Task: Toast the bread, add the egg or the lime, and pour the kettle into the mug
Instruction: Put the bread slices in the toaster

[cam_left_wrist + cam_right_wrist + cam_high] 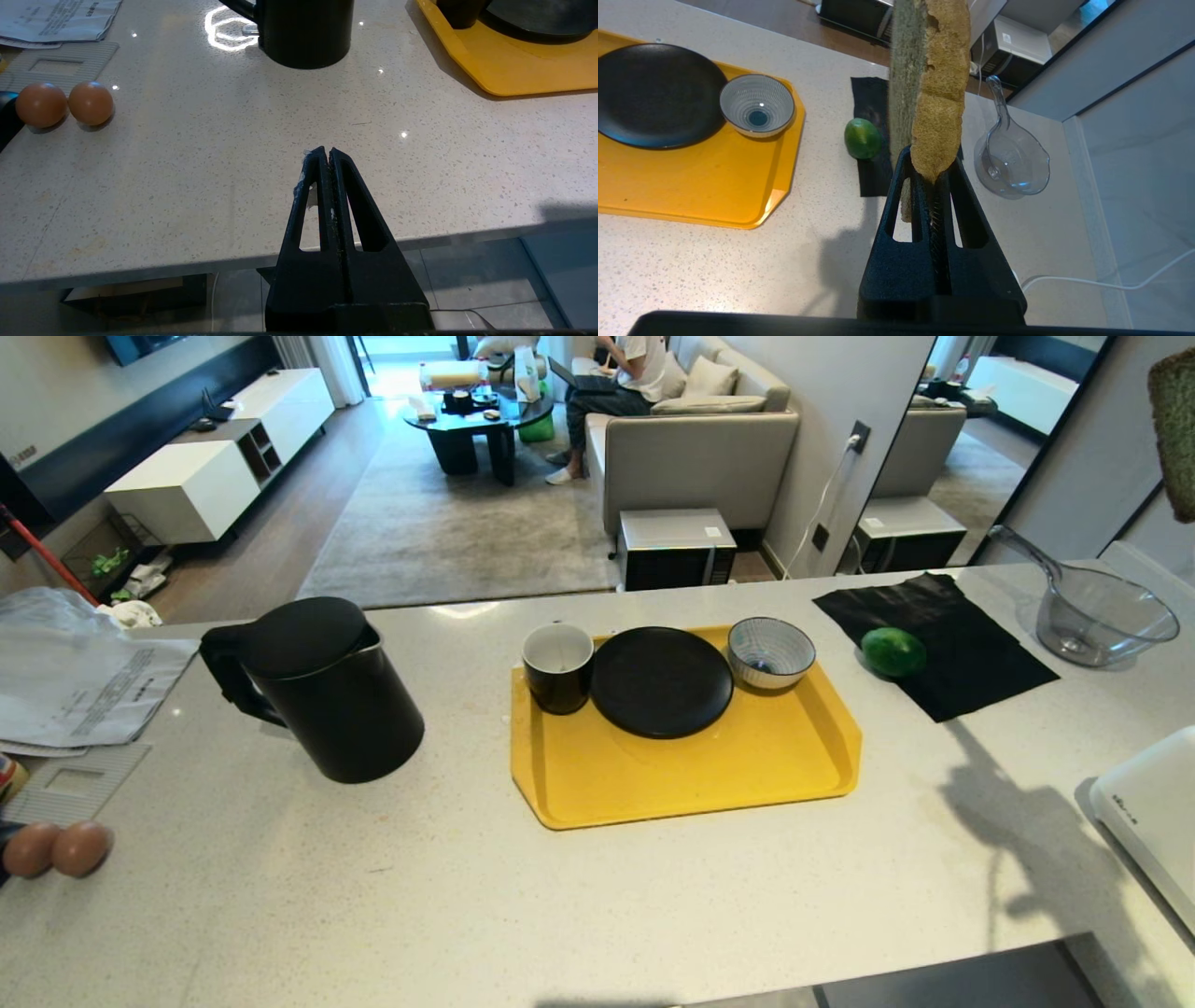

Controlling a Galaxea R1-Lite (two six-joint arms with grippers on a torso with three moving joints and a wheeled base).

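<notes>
Right gripper point(930, 172): closed on the lower edge of the bread point(941, 88). The slice stands on edge above the fingers, brown crust toward the wrist camera. It is held in the air over the right part of the counter point(597, 896), on the near side of the black cloth point(943, 639). In the head view only a piece of the bread point(1176, 439) shows, at the upper right edge.

Left gripper point(327, 156): fingers pressed together, holding nothing. It hangs at the near edge of the counter point(210, 186), well apart from all items.

Kettle point(317, 686): on the counter left of centre, lid on, handle to the left, upright as far as can be judged.

Yellow tray point(691, 775): centre of the counter. Along its far side, left to right: the mug point(557, 665), a black plate point(661, 679), a striped bowl point(771, 651). The mug is just beside or touching the plate; I cannot tell which. Its white interior appears empty.

Lime point(893, 651): lying on the near left part of the black cloth, right of the tray.

Clear glass jug point(1102, 616): far right, just beyond the cloth, handle pointing away.

Two brown eggs point(56, 849): near left edge of the counter, side by side, touching. Papers point(84, 681) lie beyond them.

A white appliance point(1153, 812) shows partly at the near right edge.

A person point(621, 383) sits on a sofa in the room beyond the counter.
</notes>
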